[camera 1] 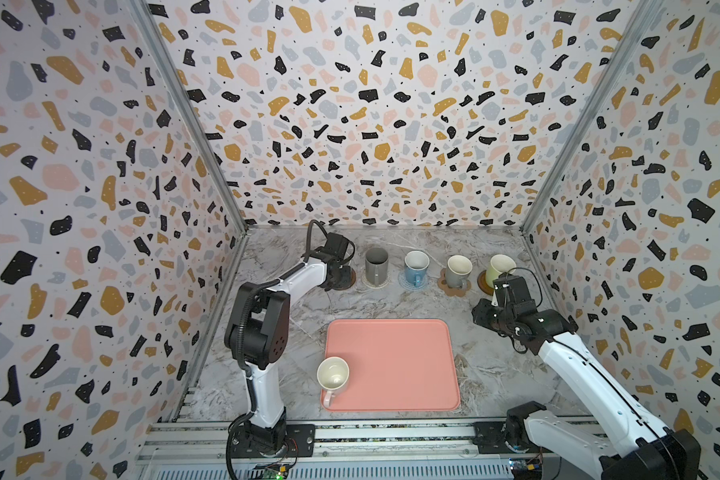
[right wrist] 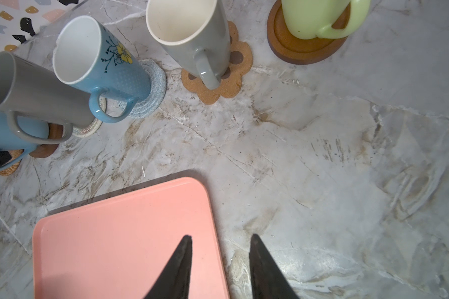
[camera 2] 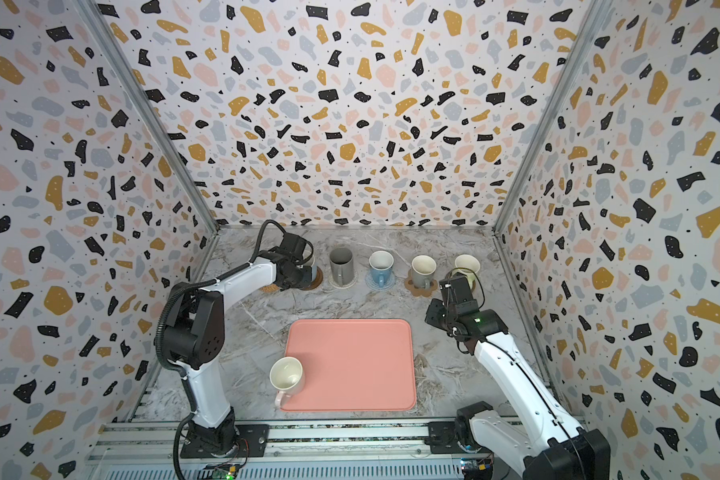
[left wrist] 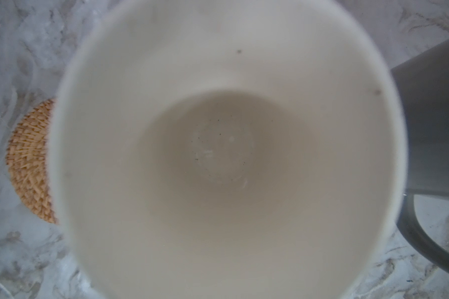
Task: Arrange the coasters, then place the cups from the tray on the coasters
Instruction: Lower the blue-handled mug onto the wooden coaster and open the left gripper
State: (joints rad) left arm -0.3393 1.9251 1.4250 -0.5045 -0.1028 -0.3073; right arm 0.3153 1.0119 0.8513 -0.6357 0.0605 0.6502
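My left gripper (camera 2: 299, 279) is at the left end of the back row, shut on a light blue cup (right wrist: 0, 129) over a dark brown coaster (right wrist: 51, 143). That cup's cream inside (left wrist: 226, 155) fills the left wrist view and hides the fingers. An orange woven coaster (left wrist: 31, 160) lies bare beside it. A pale pink cup (camera 1: 332, 374) stands at the near left corner of the pink tray (camera 1: 395, 365). My right gripper (right wrist: 221, 239) hangs open and empty over the tray's far right corner.
Along the back stand a dark grey cup (camera 1: 376, 264) on a beige woven coaster, a blue flowered cup (camera 1: 415, 266) on a light-blue one, a grey cup (camera 1: 458, 270) on the tan paw, and a light green cup (camera 1: 500, 266) on a dark brown disc. Walls enclose three sides.
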